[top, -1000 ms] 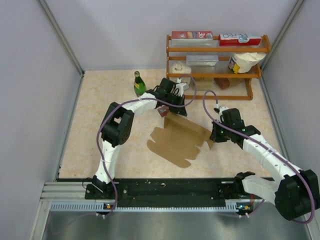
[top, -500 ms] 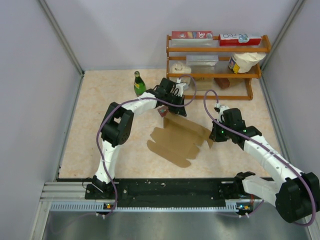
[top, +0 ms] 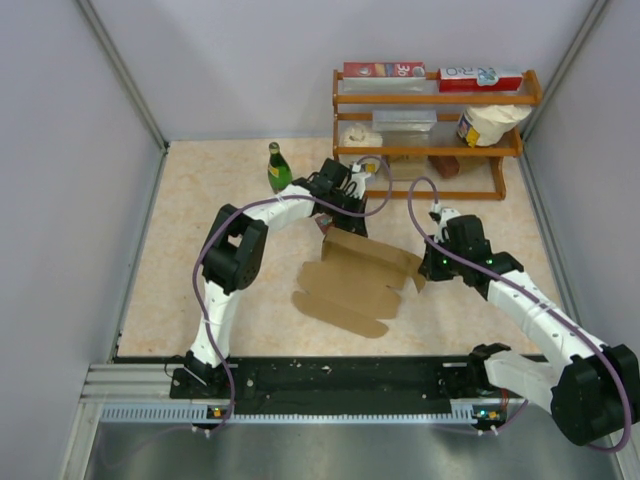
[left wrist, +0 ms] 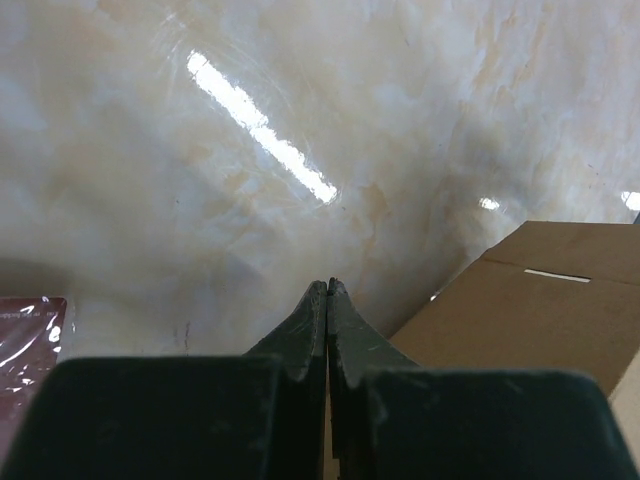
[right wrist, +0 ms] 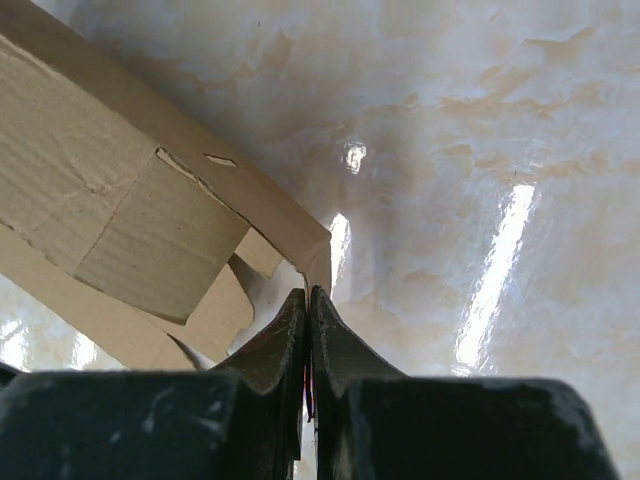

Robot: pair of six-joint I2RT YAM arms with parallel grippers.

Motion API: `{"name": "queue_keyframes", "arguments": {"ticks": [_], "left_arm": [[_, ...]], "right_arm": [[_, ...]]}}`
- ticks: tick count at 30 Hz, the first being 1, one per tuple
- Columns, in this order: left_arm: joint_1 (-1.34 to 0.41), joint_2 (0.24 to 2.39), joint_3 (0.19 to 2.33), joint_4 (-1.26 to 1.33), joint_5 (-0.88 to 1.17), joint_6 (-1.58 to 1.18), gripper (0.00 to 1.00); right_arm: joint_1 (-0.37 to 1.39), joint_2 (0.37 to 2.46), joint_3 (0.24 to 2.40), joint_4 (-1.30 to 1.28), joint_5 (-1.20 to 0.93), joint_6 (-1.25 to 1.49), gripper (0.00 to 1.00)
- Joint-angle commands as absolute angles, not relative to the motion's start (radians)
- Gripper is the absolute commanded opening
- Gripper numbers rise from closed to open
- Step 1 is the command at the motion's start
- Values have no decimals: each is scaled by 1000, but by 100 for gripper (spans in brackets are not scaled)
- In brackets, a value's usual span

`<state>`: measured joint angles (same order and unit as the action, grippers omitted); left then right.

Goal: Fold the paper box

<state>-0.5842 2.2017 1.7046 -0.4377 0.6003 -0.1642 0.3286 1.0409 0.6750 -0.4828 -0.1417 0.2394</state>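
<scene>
Your paper box [top: 355, 280] lies partly folded on the tabletop [top: 220, 210] between the arms. Your left fingers [left wrist: 312, 325] are pressed together beside its far edge; your right fingers [right wrist: 288, 335] pinch its right corner.

- Plain pale grey walls [top: 250, 70] on three sides.
- Table [top: 175, 250] is glossy beige marble-look, with bright light streaks [left wrist: 260, 125] bouncing off it.
- Wooden rack [top: 435, 98] sits at the back right, against the wall.
- Metal rail [top: 130, 385] along the near edge.
</scene>
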Motion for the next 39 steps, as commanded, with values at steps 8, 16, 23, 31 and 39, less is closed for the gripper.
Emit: {"name": "queue_keyframes", "arguments": {"ticks": [8,16,23,31,39], "left_arm": [[-566,2094,1657,-529,515,-117,0],[-557,2036,1586,-528,448,-130,0],[-546,1974,1496,-518,390,-130,0],[-541,1899,1413,-492,334,-143,0],[-491,1842,1428,-492,249,-152,0]], "right_arm": [[333,1114,782,-420,-104,235,0],[370,1209,859,-428,-60,172,0],[377,1273,908,-448,-57,92,0],[380,1322,928,-451,-118,35,0],[391,1345,920,-454,-132,21,1]]}}
